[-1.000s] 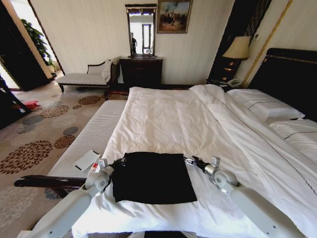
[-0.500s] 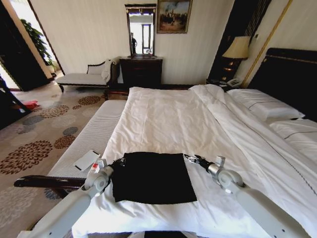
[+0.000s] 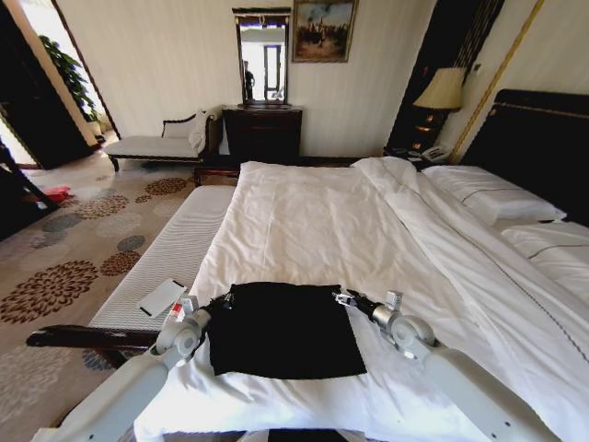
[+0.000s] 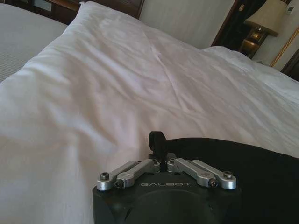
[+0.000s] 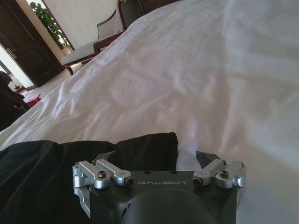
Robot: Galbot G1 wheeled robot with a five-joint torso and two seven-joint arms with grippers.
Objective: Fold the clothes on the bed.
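The clothes (image 3: 281,327), a black T-shirt folded into a rough square, lie flat near the foot of the bed (image 3: 313,221) on its white duvet. My left gripper (image 3: 224,299) is at the shirt's far left corner. In the left wrist view that gripper (image 4: 157,141) is shut, pinching the edge of the black fabric (image 4: 243,168). At the far right corner my right gripper (image 3: 342,298) is low over the duvet. In the right wrist view it (image 5: 156,156) is open and straddles the shirt's corner (image 5: 159,142), one finger over black cloth and the other over white duvet.
A narrow white padded bench (image 3: 175,249) runs along the bed's left side with a white card (image 3: 162,296) on it. A dark wooden rail (image 3: 83,338) sits near my left arm. Pillows (image 3: 497,198) and the dark headboard (image 3: 543,138) are on the right.
My right gripper has slid left along the duvet until it reaches the shirt's far right corner. The left arm and the shirt have stayed still.
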